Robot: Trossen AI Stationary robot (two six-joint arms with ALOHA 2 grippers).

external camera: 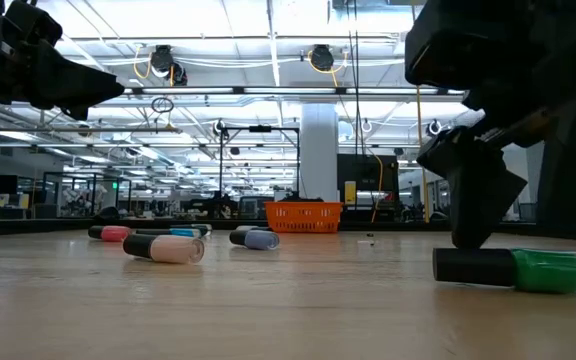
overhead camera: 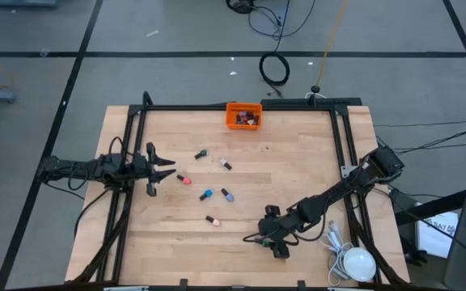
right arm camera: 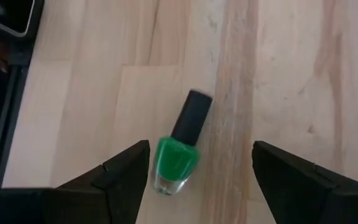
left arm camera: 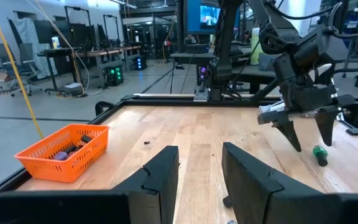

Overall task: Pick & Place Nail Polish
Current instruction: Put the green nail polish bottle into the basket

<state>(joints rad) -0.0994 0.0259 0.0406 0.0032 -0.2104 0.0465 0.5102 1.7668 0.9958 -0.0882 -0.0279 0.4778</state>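
- Nearest to my front edge of the table, the right gripper [right arm camera: 201,171] hangs above a green nail polish bottle [right arm camera: 180,146] that lies on its side on the wooden table [overhead camera: 298,174], dark cap pointing away from the wrist. The fingers [right arm camera: 123,171] are spread wide and grasp nothing; the bottle sits between them but nearer one finger than the other.
- To do this pick well, I judge I should shift the gripper sideways until the bottle is centred, turn the wrist so the pads close across the green glass body and not the thin cap, then descend until the tips almost meet the wood. A round bottle lying flat may roll off if one pad arrives first.
- From table height the gripper looks poised just above and behind the bottle, not touching it.
- Farther in, the other nail polish bottles [overhead camera: 206,194] lie scattered mid-table, well apart from one another: pink, blue, lilac, peach.
- The left gripper [overhead camera: 162,168] waits at the table's left side, fingers parted and empty.
- Farthest off, the orange bin [overhead camera: 243,115] stands at the back edge, with a few bottles already inside.
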